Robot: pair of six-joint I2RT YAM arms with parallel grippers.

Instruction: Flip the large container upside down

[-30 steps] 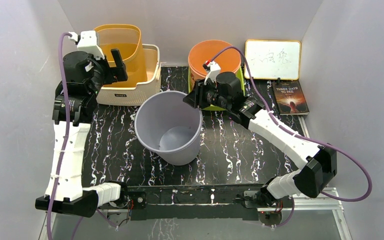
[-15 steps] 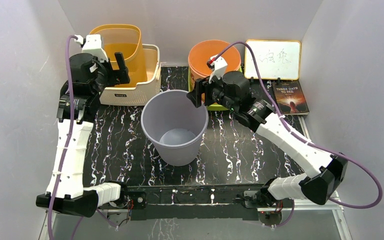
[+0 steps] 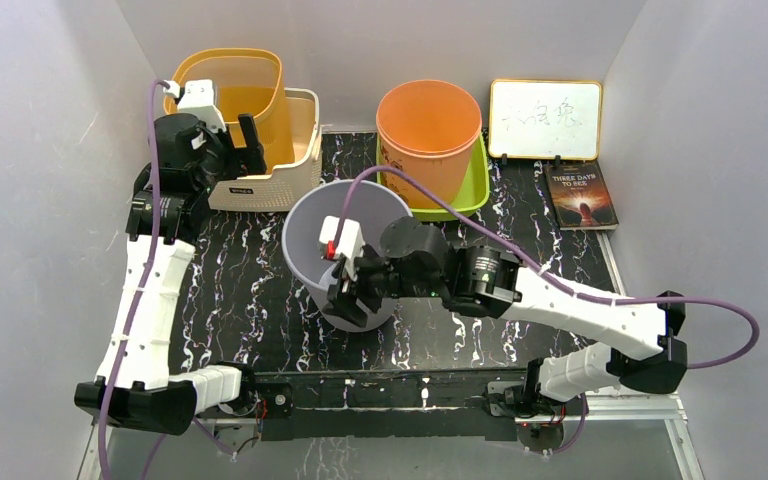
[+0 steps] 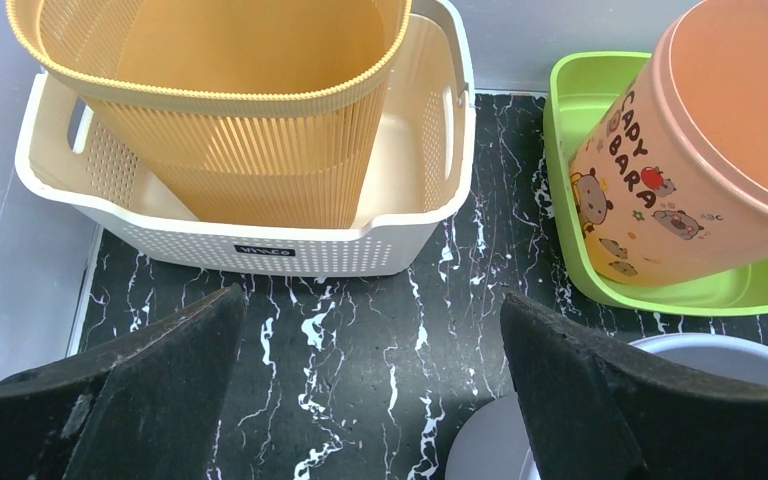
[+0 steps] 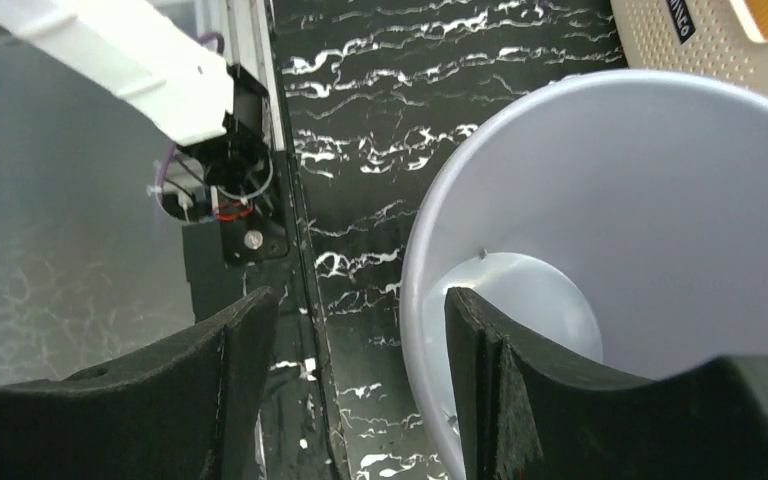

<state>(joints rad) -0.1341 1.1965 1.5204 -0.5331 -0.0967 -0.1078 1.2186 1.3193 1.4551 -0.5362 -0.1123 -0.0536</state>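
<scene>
Straddling the near rim of the upright large grey container (image 5: 610, 170), your right hand (image 5: 360, 305) is open, one finger inside, one outside; left hand (image 4: 370, 330) is open too, farther back.

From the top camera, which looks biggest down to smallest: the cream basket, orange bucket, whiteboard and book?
1. Cream basket, largest.
2. Orange bucket and whiteboard come next. They look about alike, so I won't rank them.
3. Book, smallest.

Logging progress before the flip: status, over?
Left gripper open, empty, hovering by cream perforated plastic basket. Right gripper open, astride near rim of grey plastic bucket. Bucket upright, mouth up. Orange round tub close behind it.
</scene>
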